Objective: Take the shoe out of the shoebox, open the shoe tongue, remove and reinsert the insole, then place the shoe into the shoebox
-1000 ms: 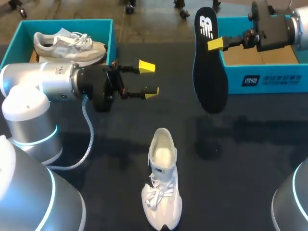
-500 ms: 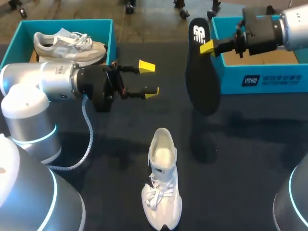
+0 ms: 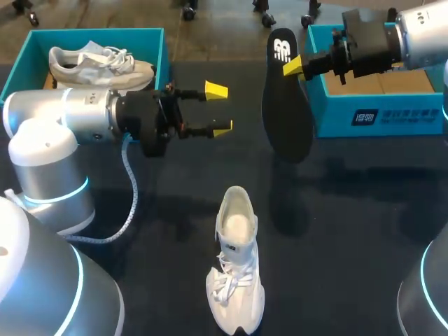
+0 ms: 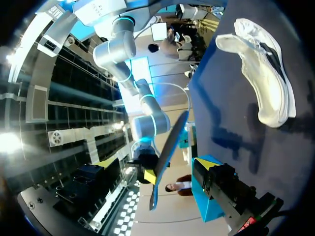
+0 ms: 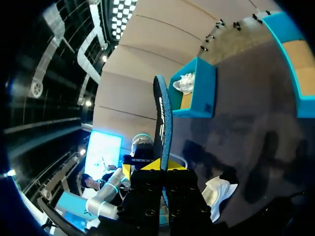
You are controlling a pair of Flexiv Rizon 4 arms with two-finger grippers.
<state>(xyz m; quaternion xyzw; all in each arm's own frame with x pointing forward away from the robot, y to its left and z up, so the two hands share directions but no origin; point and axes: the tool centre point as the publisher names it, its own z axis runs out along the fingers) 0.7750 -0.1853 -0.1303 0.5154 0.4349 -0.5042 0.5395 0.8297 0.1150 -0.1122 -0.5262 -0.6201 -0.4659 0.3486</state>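
**Insole held in the air by the right gripper, shoe on the table**

1. Right gripper (image 3: 294, 66): fingers closed on the black insole (image 3: 285, 105), clamping it near its heel end, one yellow tip showing on the near face. In the right wrist view the insole stands edge-on between the two tips. The right arm comes in over the far left corner of the right shoebox (image 3: 378, 120).

2. Insole: hangs clear of the dark table (image 3: 364, 210), heel end up, toe end down, just beside the left wall of the right shoebox. It touches nothing but the gripper. Its shadow falls on the table below.

3. Left gripper (image 3: 219, 109): fingers spread wide, nothing between them. It is held level above the table, pointing towards the insole but well apart from it.

4. Shoe (image 3: 236, 262): a white sneaker, upright on its sole in the near middle of the table, laces towards the near edge, heel opening towards the far side. Neither gripper touches it.

5. Right shoebox: teal, open, brown cardboard visible inside.

6. Left shoebox (image 3: 159, 63): teal, open, at the far left corner. A second white sneaker (image 3: 101, 66) lies inside.
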